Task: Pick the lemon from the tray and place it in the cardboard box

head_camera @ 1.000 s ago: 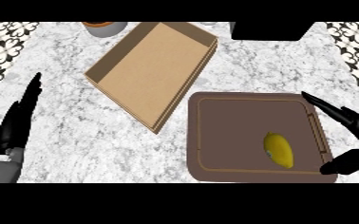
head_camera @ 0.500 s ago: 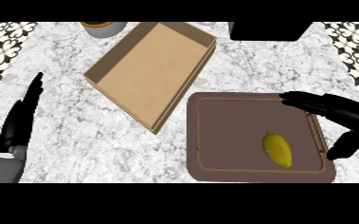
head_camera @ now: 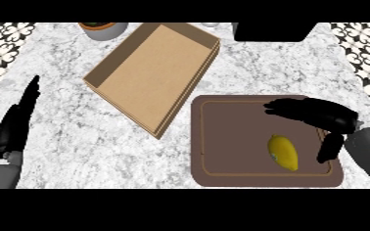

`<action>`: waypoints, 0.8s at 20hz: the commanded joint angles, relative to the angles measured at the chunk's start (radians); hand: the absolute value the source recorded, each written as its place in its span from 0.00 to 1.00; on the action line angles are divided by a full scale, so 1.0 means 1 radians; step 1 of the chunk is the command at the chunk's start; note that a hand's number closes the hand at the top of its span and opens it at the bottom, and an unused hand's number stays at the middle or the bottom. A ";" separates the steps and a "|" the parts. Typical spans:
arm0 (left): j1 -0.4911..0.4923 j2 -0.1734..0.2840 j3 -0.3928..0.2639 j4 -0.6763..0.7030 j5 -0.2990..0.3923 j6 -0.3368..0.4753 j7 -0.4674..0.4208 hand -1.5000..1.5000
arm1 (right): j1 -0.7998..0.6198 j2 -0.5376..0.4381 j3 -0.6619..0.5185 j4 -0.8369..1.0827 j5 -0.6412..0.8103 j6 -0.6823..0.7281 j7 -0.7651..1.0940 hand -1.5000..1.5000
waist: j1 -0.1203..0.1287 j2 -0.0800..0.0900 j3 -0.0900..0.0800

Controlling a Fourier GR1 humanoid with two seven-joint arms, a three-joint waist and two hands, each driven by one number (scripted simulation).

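Observation:
A yellow lemon [head_camera: 284, 152] lies in the right half of the dark brown tray [head_camera: 231, 142], near its front. My right hand [head_camera: 318, 115] hovers over the tray's right side, just behind and right of the lemon, fingers spread toward the left and thumb hanging down beside the fruit; it is open and holds nothing. The shallow cardboard box [head_camera: 155, 71] lies tilted on the counter, behind and left of the tray, with nothing in it. My left hand [head_camera: 18, 127] rests open at the left edge, fingers pointing up.
A grey pot [head_camera: 103, 29] stands at the back left, behind the box. A black block [head_camera: 274, 31] sits at the back right. Marble counter shows between the box and my left hand.
My right hand has come in from the right edge and moved left over the tray, closing in on the lemon. The lemon, box and left hand have stayed put.

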 commanded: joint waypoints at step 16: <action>-0.027 -0.089 0.076 0.020 -0.112 -0.026 0.006 0.50 | 0.115 0.102 -0.057 -0.175 0.117 0.127 -0.012 0.00 | -0.015 -0.002 -0.001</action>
